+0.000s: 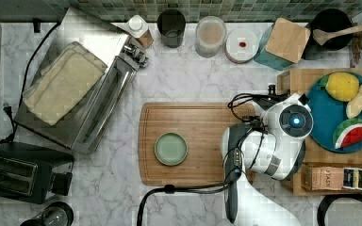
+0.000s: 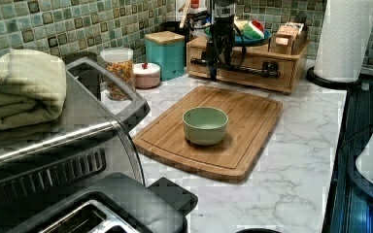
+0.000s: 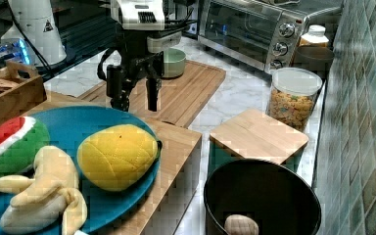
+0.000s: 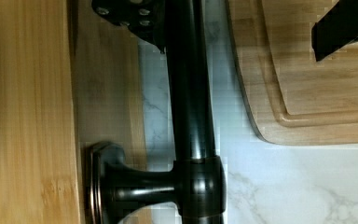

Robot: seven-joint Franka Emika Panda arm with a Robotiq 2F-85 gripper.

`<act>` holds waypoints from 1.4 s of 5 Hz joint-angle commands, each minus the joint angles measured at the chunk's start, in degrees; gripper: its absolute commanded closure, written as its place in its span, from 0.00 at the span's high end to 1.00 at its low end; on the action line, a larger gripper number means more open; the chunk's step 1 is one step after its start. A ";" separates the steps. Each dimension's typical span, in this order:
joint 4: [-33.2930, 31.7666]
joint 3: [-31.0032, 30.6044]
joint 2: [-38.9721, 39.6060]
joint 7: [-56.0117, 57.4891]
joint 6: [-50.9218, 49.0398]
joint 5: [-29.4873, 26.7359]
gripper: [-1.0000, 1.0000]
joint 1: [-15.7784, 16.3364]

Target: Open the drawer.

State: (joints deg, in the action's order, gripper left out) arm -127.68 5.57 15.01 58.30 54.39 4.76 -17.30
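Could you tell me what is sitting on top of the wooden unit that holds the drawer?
On the wooden unit sits a blue plate holding toy fruit: watermelon slice, banana and a yellow fruit. Beside it lies a tea box. The plate hides the surface beneath.

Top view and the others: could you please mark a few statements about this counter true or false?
1. The bowl sits on the cutting board. True.
2. The claw is shut, away from the handle. False: it is open, with the bar between its fingers.
3. The plate holds toy fruit. True.
4. The towel lies on the cutting board. False: it lies on the oven.
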 commanded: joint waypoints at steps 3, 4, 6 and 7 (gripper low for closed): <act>-7.86 -14.74 -1.34 -7.44 2.42 -12.56 1.00 11.97; -6.92 -16.70 -1.52 -13.58 0.37 -11.55 1.00 12.99; -5.38 -17.24 -5.46 -24.89 -7.58 -9.20 1.00 15.87; -4.10 -17.18 -6.49 -25.42 -11.29 -10.36 1.00 16.18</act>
State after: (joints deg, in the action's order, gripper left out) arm -130.71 -5.92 12.76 38.30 48.87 -3.46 -7.36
